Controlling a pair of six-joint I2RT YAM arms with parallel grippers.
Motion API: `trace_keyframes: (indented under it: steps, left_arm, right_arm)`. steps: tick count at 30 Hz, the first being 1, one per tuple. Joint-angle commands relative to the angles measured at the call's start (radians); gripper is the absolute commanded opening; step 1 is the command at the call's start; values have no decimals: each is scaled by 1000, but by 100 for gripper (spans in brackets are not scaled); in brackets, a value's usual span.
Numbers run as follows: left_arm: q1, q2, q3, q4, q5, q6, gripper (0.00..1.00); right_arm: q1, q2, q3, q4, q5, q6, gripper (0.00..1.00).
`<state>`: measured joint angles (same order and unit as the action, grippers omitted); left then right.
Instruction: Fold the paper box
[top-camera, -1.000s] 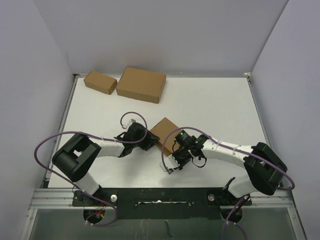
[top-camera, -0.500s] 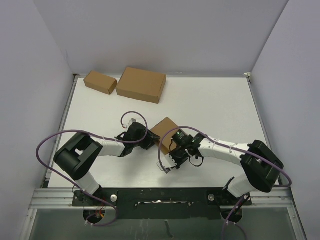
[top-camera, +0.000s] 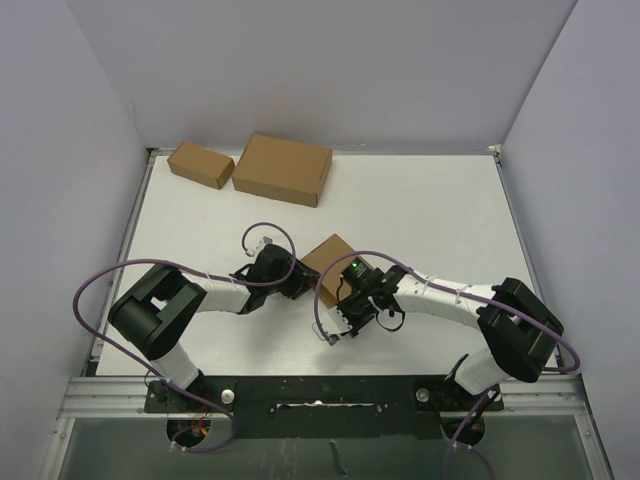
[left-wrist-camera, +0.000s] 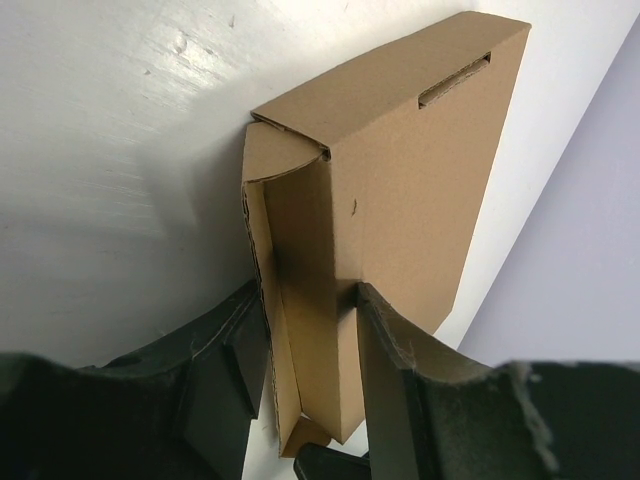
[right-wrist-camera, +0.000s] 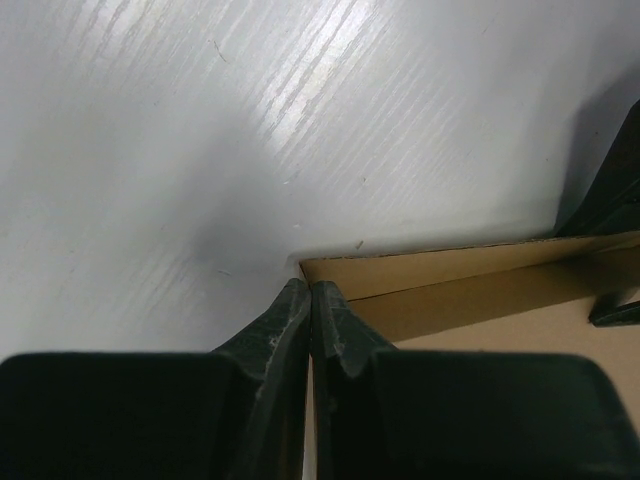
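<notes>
A: Where's the paper box (top-camera: 328, 254)?
B: Mid table (top-camera: 450, 210), btwn the two arms, well apart from the larger brown box (top-camera: 282, 168) at the far edge.
A: Left gripper (left-wrist-camera: 310, 300)?
B: Part-open, fingers (left-wrist-camera: 385, 330) either side of the box's near end, pressed on the cardboard. It's got hold.
A: Right gripper (right-wrist-camera: 310, 292)?
B: Fingers tight together, box's thin edge btwn them. Tips sit right at a box corner.
</notes>
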<state>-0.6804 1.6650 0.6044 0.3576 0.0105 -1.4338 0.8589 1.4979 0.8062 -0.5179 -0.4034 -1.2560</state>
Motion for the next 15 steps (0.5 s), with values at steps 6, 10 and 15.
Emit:
trace_keyframes:
  steps: [6,10,15]
  left_arm:
    - [2,42,-14,-85,5,21,36]
    - [6,43,-15,-86,6,21,35]
    - [7,43,-11,-87,9,22,36]
  right_arm:
    - [-28,7,32,14,1,-5,3]
    - [-53,-10,33,7,-11,-5,3]
    - [-56,-15,31,3,-15,-8,4]
